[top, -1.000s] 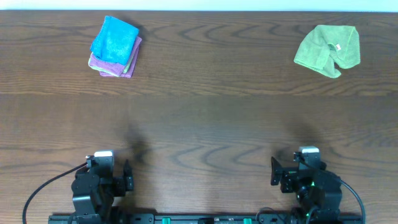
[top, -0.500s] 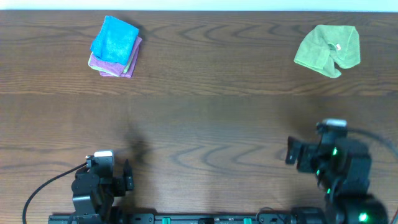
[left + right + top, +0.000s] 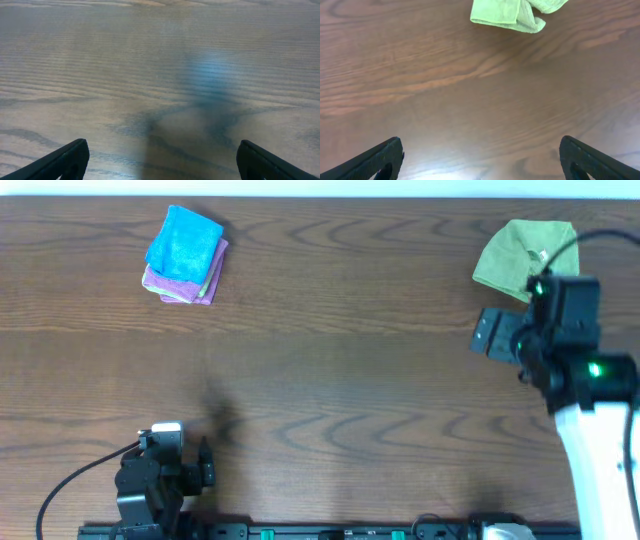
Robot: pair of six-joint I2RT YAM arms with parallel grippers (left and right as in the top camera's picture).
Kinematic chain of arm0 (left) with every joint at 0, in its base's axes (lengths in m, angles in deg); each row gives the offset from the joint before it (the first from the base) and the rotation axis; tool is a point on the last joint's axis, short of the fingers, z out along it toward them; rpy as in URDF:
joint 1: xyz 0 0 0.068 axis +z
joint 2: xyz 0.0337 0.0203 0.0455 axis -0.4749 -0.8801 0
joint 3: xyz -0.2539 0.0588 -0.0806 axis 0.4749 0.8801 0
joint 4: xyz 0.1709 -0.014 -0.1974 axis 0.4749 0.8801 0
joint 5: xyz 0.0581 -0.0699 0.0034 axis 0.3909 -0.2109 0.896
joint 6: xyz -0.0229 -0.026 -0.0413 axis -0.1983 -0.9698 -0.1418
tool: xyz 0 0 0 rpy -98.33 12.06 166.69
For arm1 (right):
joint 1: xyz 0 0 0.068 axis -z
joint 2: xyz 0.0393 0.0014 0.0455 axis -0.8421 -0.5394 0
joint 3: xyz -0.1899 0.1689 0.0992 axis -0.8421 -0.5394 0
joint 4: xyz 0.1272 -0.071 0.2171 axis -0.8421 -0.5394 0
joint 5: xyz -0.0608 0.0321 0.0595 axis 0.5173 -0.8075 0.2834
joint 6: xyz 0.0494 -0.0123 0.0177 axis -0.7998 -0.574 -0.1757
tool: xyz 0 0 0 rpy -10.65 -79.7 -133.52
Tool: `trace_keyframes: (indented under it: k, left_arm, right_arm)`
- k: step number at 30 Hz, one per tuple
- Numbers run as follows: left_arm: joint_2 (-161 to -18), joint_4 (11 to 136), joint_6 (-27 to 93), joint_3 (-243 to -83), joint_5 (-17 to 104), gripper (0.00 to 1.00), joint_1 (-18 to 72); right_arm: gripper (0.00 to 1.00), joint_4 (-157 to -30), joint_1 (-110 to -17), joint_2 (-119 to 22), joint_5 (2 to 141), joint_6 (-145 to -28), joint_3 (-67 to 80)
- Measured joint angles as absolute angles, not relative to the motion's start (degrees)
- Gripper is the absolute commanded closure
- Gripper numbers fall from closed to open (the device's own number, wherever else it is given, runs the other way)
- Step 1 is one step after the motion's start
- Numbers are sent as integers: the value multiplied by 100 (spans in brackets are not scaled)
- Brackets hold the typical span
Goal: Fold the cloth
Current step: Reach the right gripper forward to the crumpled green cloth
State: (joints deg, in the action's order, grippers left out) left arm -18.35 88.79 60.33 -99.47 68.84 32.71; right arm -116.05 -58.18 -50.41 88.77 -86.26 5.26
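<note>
A crumpled green cloth (image 3: 507, 256) lies at the far right of the wooden table, partly hidden by my right arm. In the right wrist view the cloth (image 3: 512, 12) sits at the top edge, ahead of the jaws. My right gripper (image 3: 493, 335) is open and empty, hovering just short of the cloth; its fingertips frame bare wood (image 3: 480, 157). My left gripper (image 3: 205, 468) rests at the table's front left, open and empty, over bare wood (image 3: 160, 160).
A stack of folded cloths (image 3: 185, 257), blue on top with purple beneath, sits at the far left of the table. The brown wooden table (image 3: 330, 370) spans the view.
My right arm has moved from the front right edge toward the back right, reaching up to the green cloth. The left arm has not moved.
</note>
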Motion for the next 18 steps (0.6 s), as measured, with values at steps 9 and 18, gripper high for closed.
trace_keyframes:
  k: [9, 18]
  left_arm:
    - [-1835, 8879, 6031, -9947, 6884, 5, 3271]
    - [-1835, 8877, 6033, -9947, 6884, 5, 3271]
  right_arm:
    - [1, -10667, -5818, -6093, 8936, -8648, 602]
    - [1, -10208, -5811, -7177, 8966, -8650, 622]
